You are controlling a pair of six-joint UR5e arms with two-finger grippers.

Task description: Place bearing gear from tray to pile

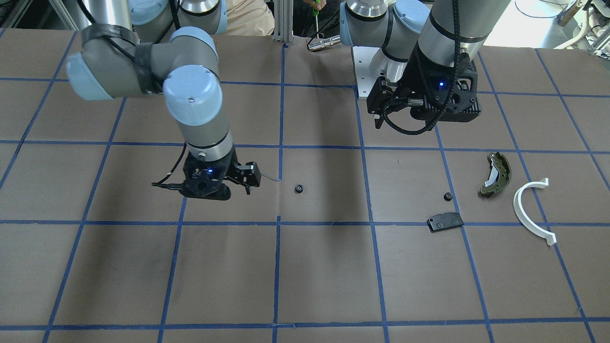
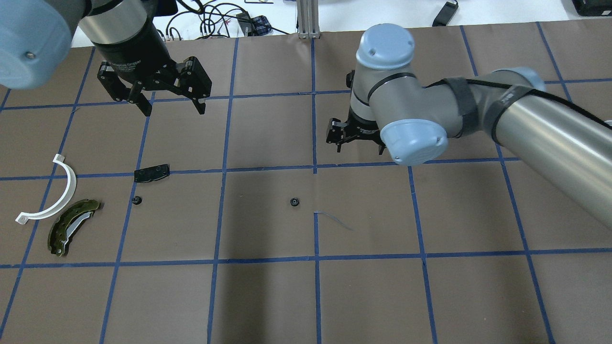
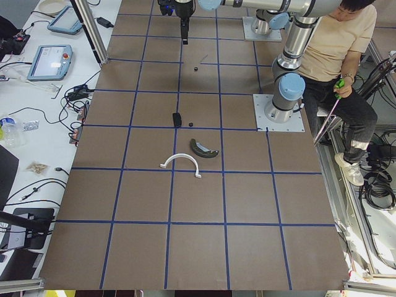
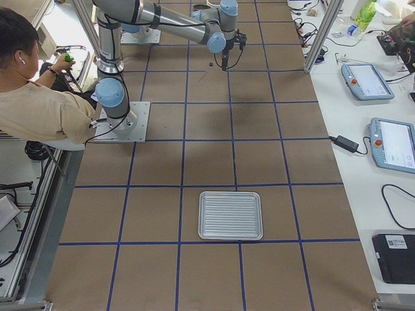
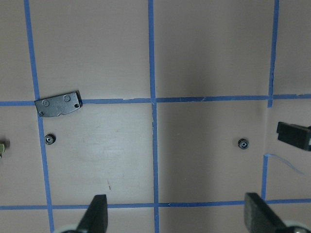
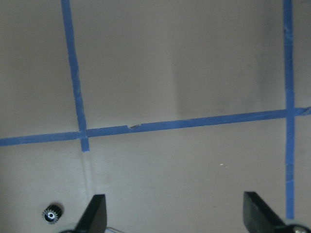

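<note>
One bearing gear (image 2: pixel 294 202) lies alone mid-worktop (image 2: pixel 267 296), near the right pincer (image 6: pixel 177 213) — fingers spread wide. A second gear (image 2: pixel 136 200) sits at the pile, beside the black pad (image 2: pixel 152 173), olive brake shoe (image 2: pixel 71 233) and white arc (image 2: pixel 53 196). The left pincer (image 2: pixel 174 112) hovers spread above — the ribbed tray (image 4: pixel 230 215) is well apart.

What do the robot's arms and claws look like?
The left arm and right arm are silver-grey tubes with rounded pale blue joint caps and black cables running along them. The left gripper and right gripper are black, each with two flat fingers.
</note>
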